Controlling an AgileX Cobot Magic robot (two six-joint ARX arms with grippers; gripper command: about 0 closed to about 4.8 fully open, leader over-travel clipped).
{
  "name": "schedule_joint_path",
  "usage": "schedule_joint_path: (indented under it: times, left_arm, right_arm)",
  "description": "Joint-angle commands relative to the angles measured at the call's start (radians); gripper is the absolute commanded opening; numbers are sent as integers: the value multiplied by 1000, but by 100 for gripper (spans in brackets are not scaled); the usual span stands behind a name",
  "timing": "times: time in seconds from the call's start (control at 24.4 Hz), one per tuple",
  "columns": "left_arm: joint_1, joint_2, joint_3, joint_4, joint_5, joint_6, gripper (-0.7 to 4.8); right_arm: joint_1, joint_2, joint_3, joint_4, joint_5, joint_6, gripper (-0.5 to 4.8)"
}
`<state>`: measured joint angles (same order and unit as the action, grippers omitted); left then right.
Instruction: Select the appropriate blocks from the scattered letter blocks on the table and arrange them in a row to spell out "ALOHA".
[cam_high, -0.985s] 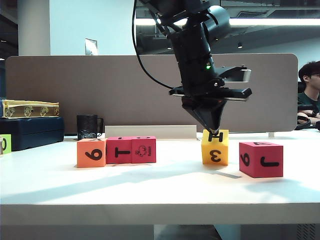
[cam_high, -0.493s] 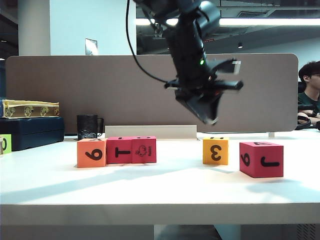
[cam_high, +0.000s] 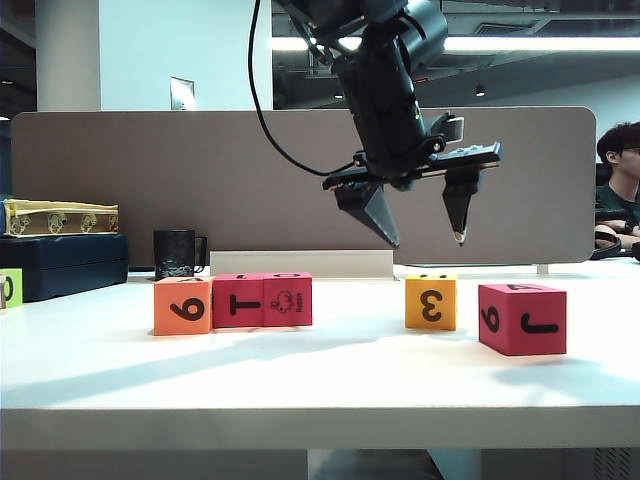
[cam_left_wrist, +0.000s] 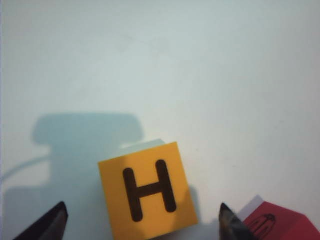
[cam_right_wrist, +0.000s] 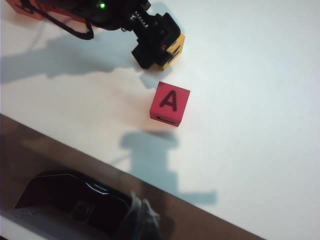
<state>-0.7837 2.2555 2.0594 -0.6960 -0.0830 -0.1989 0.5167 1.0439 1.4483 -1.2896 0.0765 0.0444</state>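
My left gripper hangs open a short way above the yellow letter block, touching nothing. In the left wrist view that block shows an H on top and lies between the two fingertips of the left gripper. An orange block and two pink-red blocks stand in a row on the table. Another pink-red block with an A on top sits just right of the yellow one. My right gripper is shut, out over the table's front edge.
A black mug stands at the back left. Beside it a dark blue box carries a gold box, with a light-green cube at the left edge. A grey partition runs behind the table, and a person sits at the far right.
The left gripper was shut with its tip on the yellow block; it has risen, rolled and opened wide. The yellow block has settled flat. The other blocks have not moved.
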Motion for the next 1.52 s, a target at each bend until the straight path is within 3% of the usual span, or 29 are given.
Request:
schedule_joint_path:
  times: [0.04, 0.82, 1.4, 1.52]
  left_arm:
    - [-6, 5, 4, 5, 19, -50, 374]
    - [-19, 63, 3, -14, 43, -38, 374]
    - [-28, 58, 106, -67, -4, -14, 378]
    - [-19, 58, 106, -81, -10, -14, 441]
  right_arm:
    - [0, -2, 2, 14, -1, 3, -6]
    - [0, -2, 2, 8, -1, 3, -7]
    - [0, -1, 2, 13, -1, 3, -7]
    - [0, -1, 2, 11, -1, 3, -7]
